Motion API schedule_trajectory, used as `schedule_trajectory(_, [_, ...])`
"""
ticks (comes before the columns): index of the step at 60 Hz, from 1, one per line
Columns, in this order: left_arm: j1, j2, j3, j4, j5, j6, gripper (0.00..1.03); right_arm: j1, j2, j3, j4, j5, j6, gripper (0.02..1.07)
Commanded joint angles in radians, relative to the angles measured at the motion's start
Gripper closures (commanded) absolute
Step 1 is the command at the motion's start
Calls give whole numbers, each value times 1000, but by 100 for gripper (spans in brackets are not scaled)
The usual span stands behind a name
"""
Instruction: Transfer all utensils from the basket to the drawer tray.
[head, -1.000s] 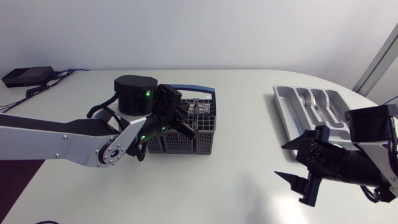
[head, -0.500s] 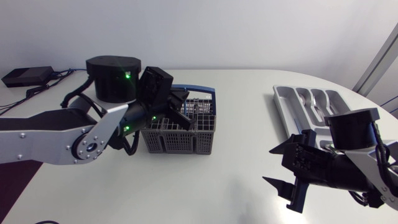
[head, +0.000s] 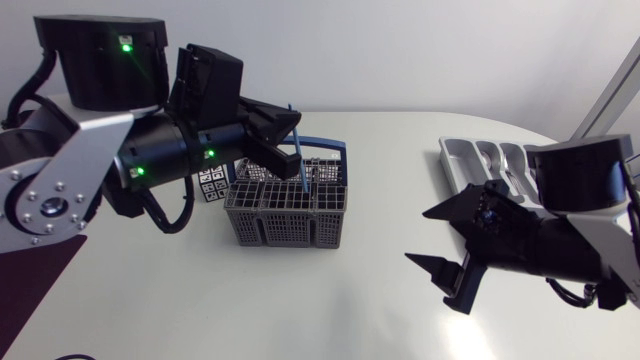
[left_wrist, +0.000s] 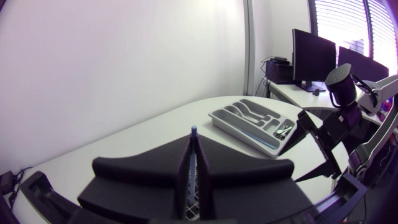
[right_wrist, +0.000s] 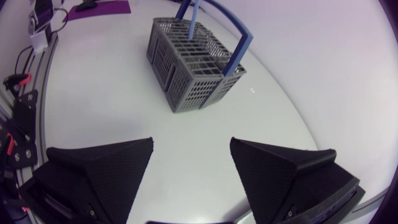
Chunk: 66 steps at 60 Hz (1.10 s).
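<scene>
the left gripper (head: 294, 143) is hanging just above the grey basket (head: 285, 228). it is pinching a thin blue utensil (left_wrist: 193, 132) tight between its fingers. the utensil's low end is poking down to the top of the basket. the drawer tray (head: 462, 175) is sitting well away from the basket. the right gripper (head: 448, 252) is waiting off to the basket's side, nearer the tray, fingers spread wide and holding nothing.

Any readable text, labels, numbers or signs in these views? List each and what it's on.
None readable.
Black-and-white patterned card beside the basket: marker pattern only, no letters or digits legible.
Basket, drawer tray, blue utensil: no print visible.
Left arm, right arm: no print visible, only green lights.
</scene>
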Motion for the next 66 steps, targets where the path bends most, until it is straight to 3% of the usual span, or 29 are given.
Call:
schedule_trajectory(1, [17,-19,54,-38,40,-55,99,23,21,65,9,-20,94,17])
schedule_trajectory(15, [77,24,163,-211,244,-136,99,85,138,194,9,-95,249,17])
schedule_trajectory(31, [149,126,235,-308,463,-202,100,131,316,321,4,-201,346,17])
schedule_trajectory(53, [149,162,250,-319,537,-226,100,177,469,455,1,-278,430,23])
schedule_trajectory(66, [153,162,247,-320,549,-234,100,187,509,471,7,-279,435,48])
